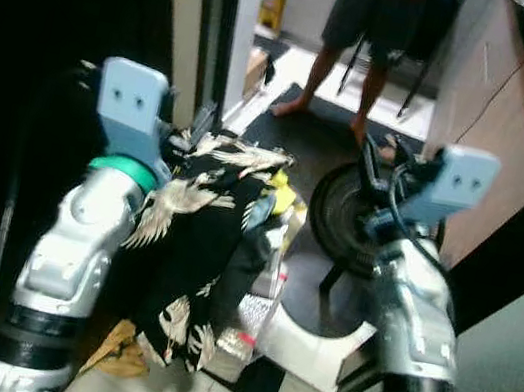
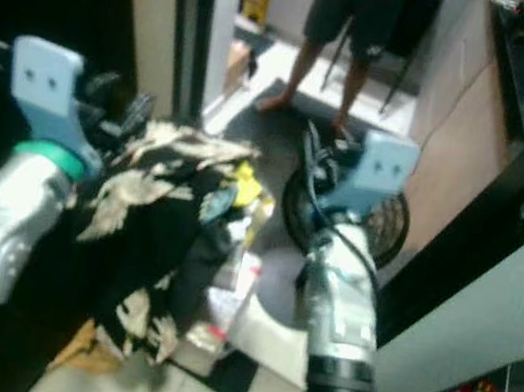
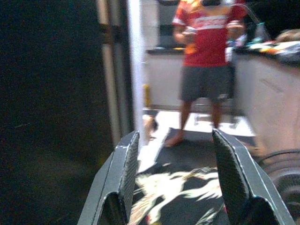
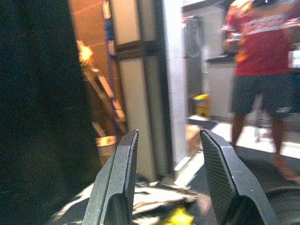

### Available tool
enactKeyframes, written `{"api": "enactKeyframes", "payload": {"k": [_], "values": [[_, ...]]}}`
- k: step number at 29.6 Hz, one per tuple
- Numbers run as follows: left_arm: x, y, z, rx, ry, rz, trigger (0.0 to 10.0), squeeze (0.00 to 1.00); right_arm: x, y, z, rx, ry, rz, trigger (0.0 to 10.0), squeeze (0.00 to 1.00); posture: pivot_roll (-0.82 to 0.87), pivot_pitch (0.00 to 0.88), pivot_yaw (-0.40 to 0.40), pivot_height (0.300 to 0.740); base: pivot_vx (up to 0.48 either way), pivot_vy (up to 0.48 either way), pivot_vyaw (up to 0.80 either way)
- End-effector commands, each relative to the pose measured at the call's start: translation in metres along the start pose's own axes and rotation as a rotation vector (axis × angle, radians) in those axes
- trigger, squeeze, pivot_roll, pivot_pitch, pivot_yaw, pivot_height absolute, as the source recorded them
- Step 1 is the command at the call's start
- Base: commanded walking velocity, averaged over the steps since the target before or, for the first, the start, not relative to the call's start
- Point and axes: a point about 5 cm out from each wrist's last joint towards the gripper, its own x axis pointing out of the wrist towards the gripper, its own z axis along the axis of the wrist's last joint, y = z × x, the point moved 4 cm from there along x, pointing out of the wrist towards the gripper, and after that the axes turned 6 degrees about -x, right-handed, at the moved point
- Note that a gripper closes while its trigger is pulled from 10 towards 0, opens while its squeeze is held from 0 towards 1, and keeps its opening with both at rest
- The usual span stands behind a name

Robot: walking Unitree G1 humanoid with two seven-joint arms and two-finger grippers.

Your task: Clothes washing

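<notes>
A black shirt with a pale bird print (image 1: 197,246) hangs in a heap over a pile of laundry, from about gripper height down to the floor. My left gripper (image 1: 190,133) is at its top edge. In the left wrist view its fingers (image 3: 126,164) stand wide apart, with the printed cloth (image 3: 183,197) lying just below and between them. My right gripper (image 1: 378,171) is raised to the right of the shirt and apart from it. It is open with nothing between its fingers (image 4: 123,168). A yellow item (image 1: 284,198) pokes out beside the shirt.
A person in a red top and dark shorts (image 1: 369,22) stands barefoot on a dark mat ahead. A black floor fan (image 1: 340,215) sits under my right gripper. There is a cabinet (image 1: 480,113) to the right, a dark wall to the left and a brown cloth (image 1: 118,348) on the tiles.
</notes>
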Motion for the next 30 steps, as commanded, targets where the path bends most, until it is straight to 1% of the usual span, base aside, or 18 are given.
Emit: {"api": "enactKeyframes", "payload": {"k": [1, 2, 4, 5, 6, 8, 9, 10, 11, 13, 14, 16, 20, 25, 29, 30], "values": [[-0.006, -0.005, -0.023, -0.003, 0.062, -0.014, 10.0, 0.0, -0.012, -0.006, -0.028, 0.0, 0.091, -0.017, 10.0, 0.0, 0.01, 0.047, -0.007, 0.74, 0.0, 0.0, 0.77], [-0.006, -0.005, -0.023, -0.003, 0.062, -0.014, 10.0, 0.0, -0.012, -0.006, -0.028, 0.0, 0.091, -0.017, 10.0, 0.0, 0.01, 0.047, -0.007, 0.74, 0.0, 0.0, 0.77], [-0.023, -0.004, -0.063, -0.026, 0.176, -0.013, 10.0, 0.0, -0.031, -0.004, -0.066, -0.009, 0.212, -0.012, 10.0, 0.0, 0.01, 0.037, -0.008, 0.74, 0.0, 0.0, 0.76], [-0.023, -0.004, -0.063, -0.026, 0.176, -0.013, 10.0, 0.0, -0.031, -0.004, -0.066, -0.009, 0.212, -0.012, 10.0, 0.0, 0.01, 0.037, -0.008, 0.74, 0.0, 0.0, 0.75], [-0.03, -0.003, -0.076, -0.031, 0.217, -0.012, 10.0, 0.0, -0.038, -0.003, -0.077, -0.008, 0.249, -0.01, 10.0, 0.0, 0.01, 0.037, -0.007, 0.74, 0.0, 0.0, 0.75], [-0.03, -0.003, -0.076, -0.031, 0.217, -0.012, 10.0, 0.0, -0.038, -0.003, -0.077, -0.008, 0.249, -0.01, 10.0, 0.0, 0.01, 0.037, -0.007, 0.74, 0.0, 0.0, 0.75], [-0.038, -0.004, -0.09, -0.033, 0.258, -0.016, 10.0, 0.0, -0.045, -0.002, -0.086, -0.01, 0.278, -0.008, 10.0, 0.0, 0.01, 0.035, -0.008, 0.74, 0.0, 0.0, 0.75], [-0.038, -0.004, -0.09, -0.033, 0.258, -0.016, 10.0, 0.0, -0.045, -0.002, -0.086, -0.01, 0.278, -0.008, 10.0, 0.0, 0.01, 0.035, -0.008, 0.74, 0.0, 0.0, 0.75], [-0.044, -0.009, -0.097, -0.033, 0.28, -0.03, 10.0, 0.0, -0.049, -0.002, -0.09, 0.002, 0.291, -0.013, 10.0, 0.0, 0.01, 0.035, -0.008, 0.74, 0.0, 0.0, 0.0], [-0.044, -0.009, -0.097, -0.033, 0.28, -0.03, 10.0, 0.0, -0.049, -0.002, -0.09, 0.002, 0.291, -0.013, 10.0, 0.0, 0.01, 0.035, -0.008, 0.74, 0.0, 0.0, 0.0], [-0.045, -0.013, -0.098, -0.036, 0.281, -0.041, 10.0, 0.0, -0.05, -0.002, -0.091, 0.018, 0.292, -0.021, 10.0, 0.0, 0.01, 0.034, -0.008, 0.74, 0.0, 0.0, 0.0], [-0.04, -0.02, -0.095, -0.042, 0.258, -0.049, 10.0, 0.0, -0.048, -0.002, -0.088, 0.039, 0.276, -0.024, 10.0, 0.0, 0.0, 0.035, -0.009, 0.74, 0.461, 0.0, 0.0], [-0.035, -0.022, -0.092, -0.045, 0.238, -0.053, 10.0, 0.0, -0.046, -0.002, -0.086, 0.049, 0.263, -0.024, 10.0, 0.0, 0.0, 0.036, -0.008, 0.74, 0.465, 0.0, 0.0], [-0.03, -0.023, -0.09, -0.043, 0.221, -0.062, 10.0, 0.0, -0.047, -0.011, -0.088, 0.052, 0.262, -0.054, 10.0, 0.0, -0.01, 0.04, -0.005, 0.74, 0.459, 0.0, -0.77], [-0.03, -0.023, -0.09, -0.042, 0.218, -0.063, 10.0, 0.0, -0.047, -0.013, -0.087, 0.047, 0.257, -0.058, 10.0, 0.0, -0.01, 0.042, -0.003, 0.74, 0.46, 0.0, -0.78], [-0.03, -0.023, -0.09, -0.039, 0.215, -0.064, 10.0, 0.0, -0.046, -0.014, -0.086, 0.039, 0.249, -0.06, 10.0, 0.0, -0.01, 0.044, -0.003, 0.74, 0.458, 0.0, 0.0]]}}
